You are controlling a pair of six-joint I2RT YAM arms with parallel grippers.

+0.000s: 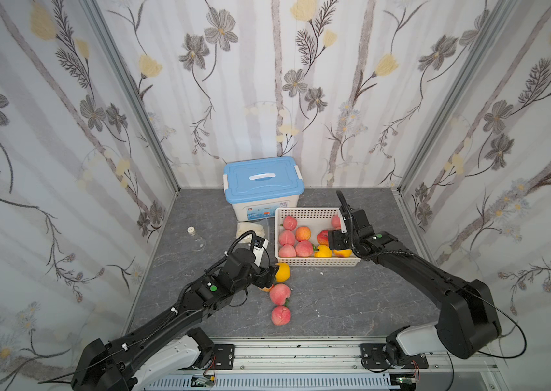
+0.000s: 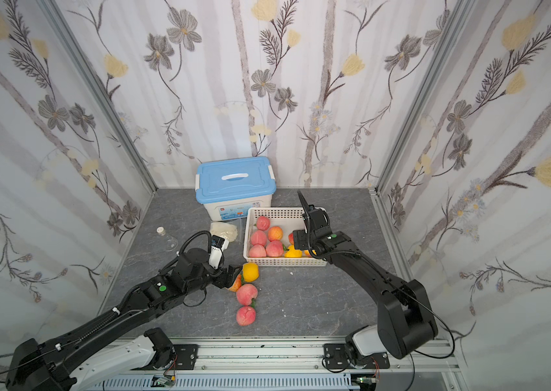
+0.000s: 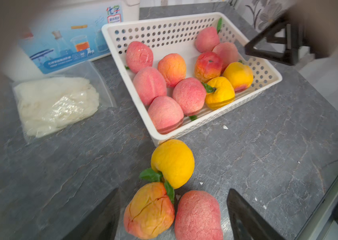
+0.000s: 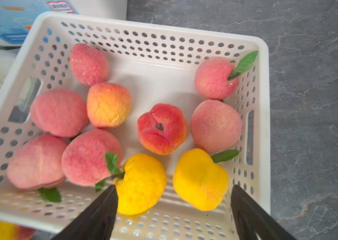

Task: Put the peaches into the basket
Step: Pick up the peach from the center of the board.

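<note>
Left hand point(image 1: 268, 275) hangs low over four loose peaches point(image 1: 280, 294) on the bench point(image 1: 352, 298) in a top view, beside the basket point(image 1: 318, 262); the right hand point(image 1: 334, 239) is over the basket's ten. In the left wrist view the left hand's jaws are wide and empty, straddling a touching orange-blushed peach point(image 3: 149, 209) and pink peach point(image 3: 198, 216). Closing there could pinch both or squirt one away. In the right wrist view the right hand is spread and empty above two yellow peaches point(image 4: 141, 182).

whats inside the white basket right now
Ten peaches lie in the basket: seven pink or red, one orange-blushed, two yellow. Bare floor shows mid-basket. Whatever lies beneath the fruit is covered, and in both top views the right arm hides several.
</note>
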